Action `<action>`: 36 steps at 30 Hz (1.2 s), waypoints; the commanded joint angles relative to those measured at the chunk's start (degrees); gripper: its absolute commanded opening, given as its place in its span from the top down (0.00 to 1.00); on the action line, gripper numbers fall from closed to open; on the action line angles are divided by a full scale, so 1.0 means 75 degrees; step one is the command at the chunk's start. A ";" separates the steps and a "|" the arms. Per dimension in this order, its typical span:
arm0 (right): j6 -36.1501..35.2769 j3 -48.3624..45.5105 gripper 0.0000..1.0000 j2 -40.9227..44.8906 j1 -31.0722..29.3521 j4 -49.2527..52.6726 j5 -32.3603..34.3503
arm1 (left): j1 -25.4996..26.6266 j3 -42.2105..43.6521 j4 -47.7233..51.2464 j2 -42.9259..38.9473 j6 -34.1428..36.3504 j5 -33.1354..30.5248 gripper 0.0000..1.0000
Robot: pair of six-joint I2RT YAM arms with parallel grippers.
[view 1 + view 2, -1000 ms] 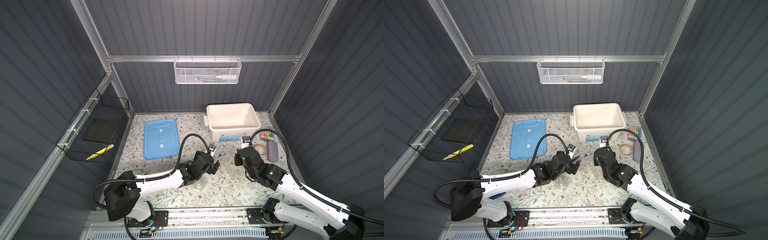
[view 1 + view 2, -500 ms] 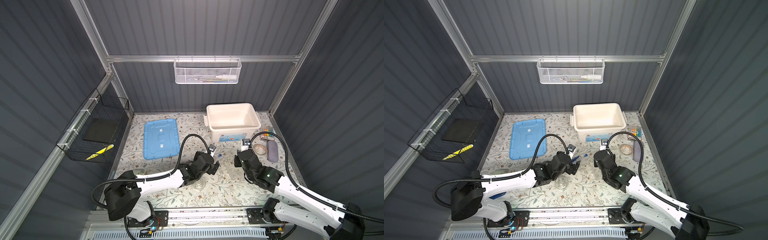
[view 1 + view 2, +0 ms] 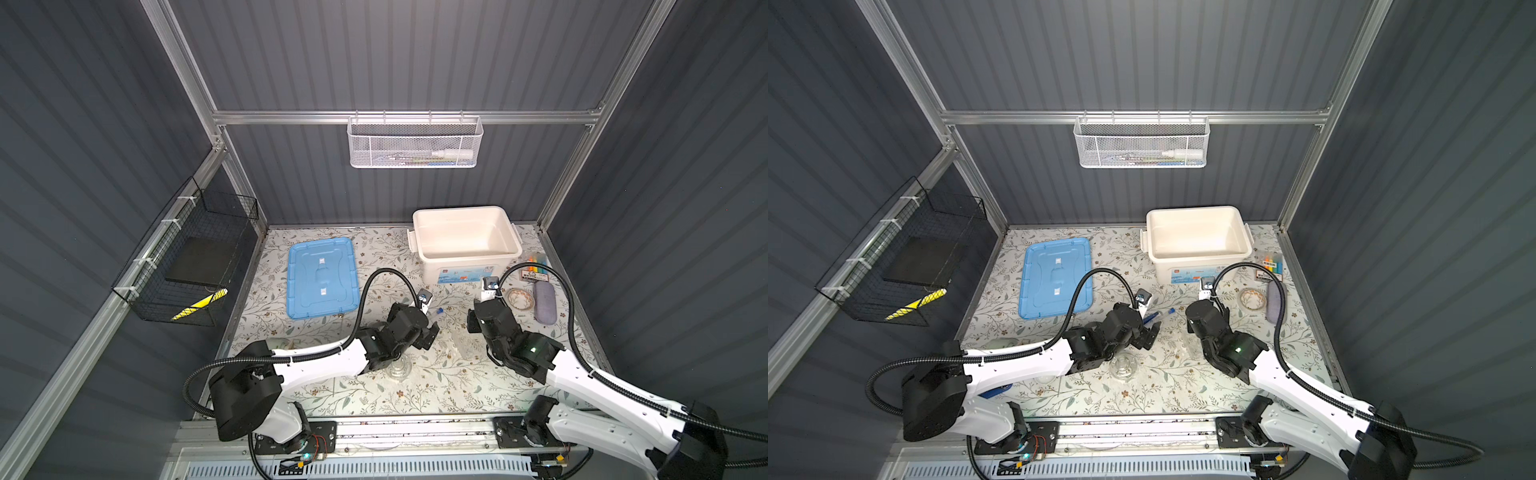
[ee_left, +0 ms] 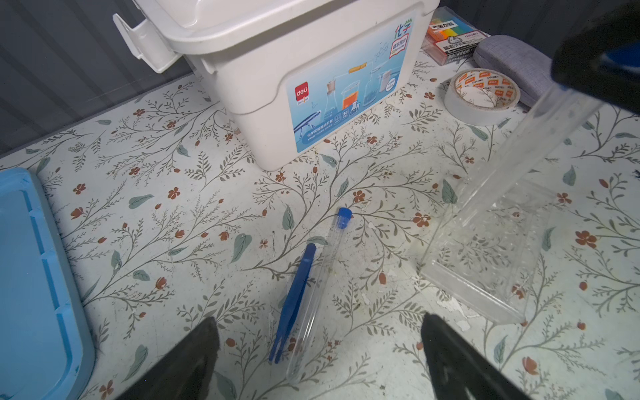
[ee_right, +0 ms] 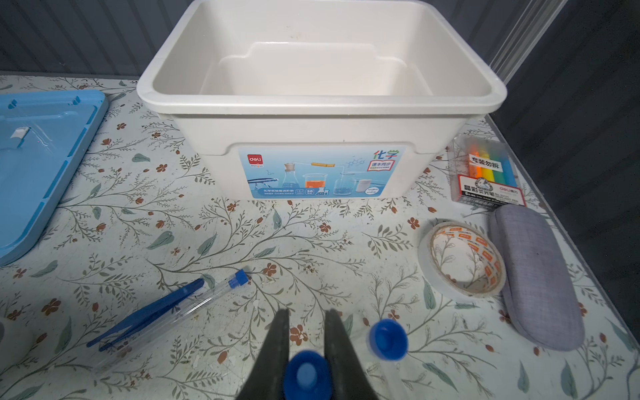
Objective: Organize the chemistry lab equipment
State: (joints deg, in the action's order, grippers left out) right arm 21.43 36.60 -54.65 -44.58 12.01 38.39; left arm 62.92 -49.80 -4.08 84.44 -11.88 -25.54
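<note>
Room: grey ribbed walls on three sides, with a floral table (image 3: 415,395) below.
Bin (image 5: 322,104): white and open, at the back right of the table, its picture label facing the arms.
Lid (image 3: 322,278): blue, lying flat on the table to the left of the bin and apart from it.
Left gripper (image 4: 318,320): jaws spread wide and gripping nothing, hovering over the loose tube and the tweezers.
Loose tube (image 4: 322,270): clear with a blue cap, lying flat mid-table in front of the bin, cap end toward the bin.
Tweezers (image 4: 294,294): blue, lying along the loose tube on the lid's side, right against it.
Right gripper (image 5: 308,313): clenched on the held tube, the fingers pressed to either side near its cap.
Held tube (image 5: 306,375): its blue cap sits between the right fingers; in the left wrist view its clear body slants down toward the tray.
Second cap (image 5: 388,339): blue, just beside the right fingers; what it sits on is too faint to tell.
Tray (image 4: 485,263): clear plastic, on the table between the two grippers.
Glassware (image 3: 399,368): small and clear, partly under the left forearm near the front.
Right edge: tape (image 5: 464,263), grey case (image 5: 536,277) and pens (image 5: 485,173), near the bin.
Walls: white basket (image 3: 415,145) on the back wall, black basket (image 3: 187,266) on the left wall.
</note>
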 commanded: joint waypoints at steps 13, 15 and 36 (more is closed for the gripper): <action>0.0191 -0.0120 0.85 -0.0084 -0.0034 0.0157 0.0004 | -0.0039 -0.0110 0.0116 0.0155 -0.0112 -0.0052 0.07; 0.0258 -0.0145 0.85 -0.0084 -0.0042 0.0139 -0.0003 | -0.0045 -0.0110 0.0133 0.0156 -0.0108 -0.0047 0.07; 0.0323 -0.0192 0.80 -0.0200 -0.0033 0.0207 -0.0006 | -0.0045 -0.0088 0.0145 0.0203 -0.0139 -0.0037 0.07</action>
State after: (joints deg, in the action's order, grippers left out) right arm 23.38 35.20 -55.81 -44.58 12.36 37.69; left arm 62.92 -49.80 -3.86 85.10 -12.32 -25.54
